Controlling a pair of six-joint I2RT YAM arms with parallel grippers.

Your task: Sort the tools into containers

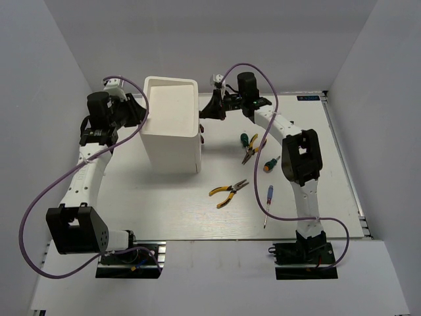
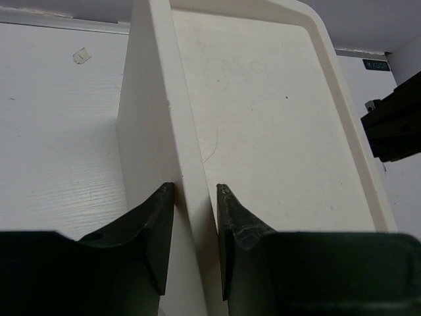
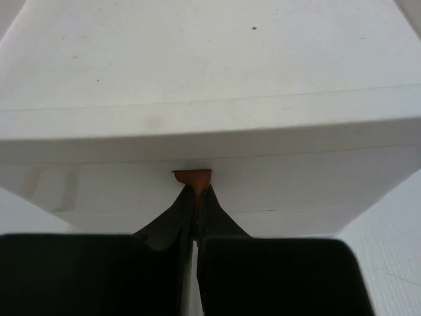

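Your left gripper (image 2: 195, 189) sits over the left wall of the big white drawer cabinet. One finger is outside the wall and one is inside. Both press on it, so the gripper is grasping that wall.

Your right gripper (image 3: 195, 187) is at the other side of the cabinet, some way below the top. Its fingers are clenched tight together. A small orange-brown bit (image 3: 192, 176) shows at the tips, but the view is too close and blurry, so I can't tell what it is.

The cabinet stands upright on the table (image 1: 322, 138), between your two grippers.

The tools all lie on the table to the right of the cabinet. The green screwdriver (image 1: 244, 138) is farthest from the arm bases, just beside the first pliers (image 1: 250, 153). The orange-green screwdriver (image 1: 268, 164) is near them, a bit more to the right. The second pliers (image 1: 228, 191) lie closer to the arm bases with the handles spread apart. The blue screwdriver (image 1: 267, 205) lies beside the right arm.
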